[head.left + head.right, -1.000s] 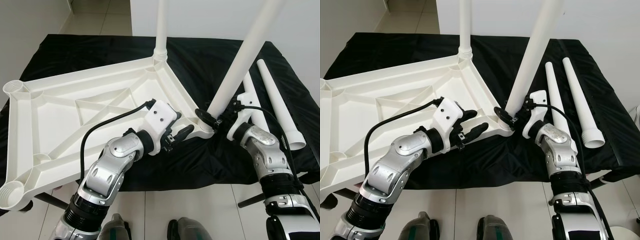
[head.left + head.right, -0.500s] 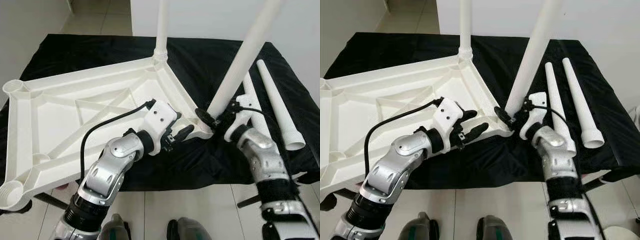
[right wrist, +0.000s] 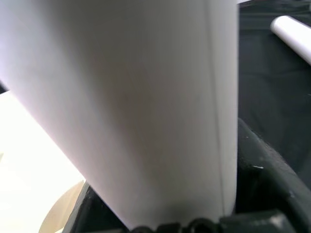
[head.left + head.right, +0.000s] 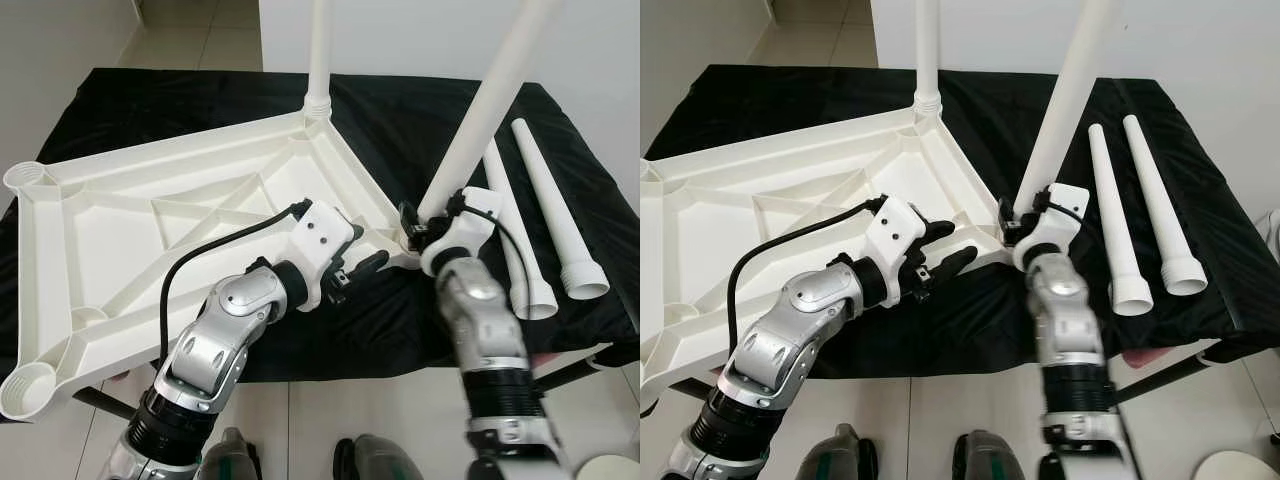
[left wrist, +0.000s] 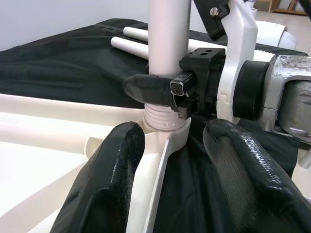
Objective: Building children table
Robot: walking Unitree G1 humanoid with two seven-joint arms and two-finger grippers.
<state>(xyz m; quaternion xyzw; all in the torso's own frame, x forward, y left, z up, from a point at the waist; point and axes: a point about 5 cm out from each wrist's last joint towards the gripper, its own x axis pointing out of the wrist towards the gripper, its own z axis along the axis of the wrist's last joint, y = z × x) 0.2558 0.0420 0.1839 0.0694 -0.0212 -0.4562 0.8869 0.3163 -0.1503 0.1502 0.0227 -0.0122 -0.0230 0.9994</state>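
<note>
Clamping the white leg just above its threaded base, our right claw seats it in the upturned white table frame's corner socket. Left claw (fingers spread) straddles the frame edge beside it; two spare legs lie on the black-draped tabletop.

A black cloth cover is spread over the work surface, draped under and beyond the fingers on every side, its front edge hanging just below them. Pale glossy floor tiles lie beneath that edge. A plain white wall rises well beyond the fingers.
</note>
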